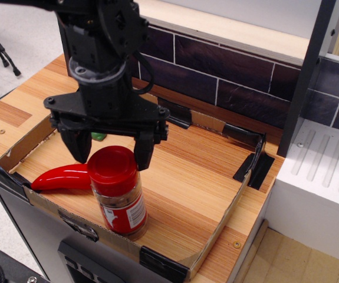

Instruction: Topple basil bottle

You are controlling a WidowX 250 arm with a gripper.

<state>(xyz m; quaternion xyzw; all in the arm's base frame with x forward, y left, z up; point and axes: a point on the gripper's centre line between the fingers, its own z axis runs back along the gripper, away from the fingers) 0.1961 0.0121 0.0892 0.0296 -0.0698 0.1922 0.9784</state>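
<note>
Half the job is judged done: the bottle (117, 191) is tilted leftward at the tray's (213, 239) near edge, not yet toppled. The fingers (143, 154) are spread wide, gripping nothing, behind its lid.

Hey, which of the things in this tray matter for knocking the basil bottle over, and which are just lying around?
Part of the job:
- basil bottle, red lid, leaning toward the tray's front left
- pincer, open, fingers either side of the lid

Just lying about:
- red chili pepper beside the bottle
- green item, mostly hidden behind the pincer
- cardboard tray
</note>
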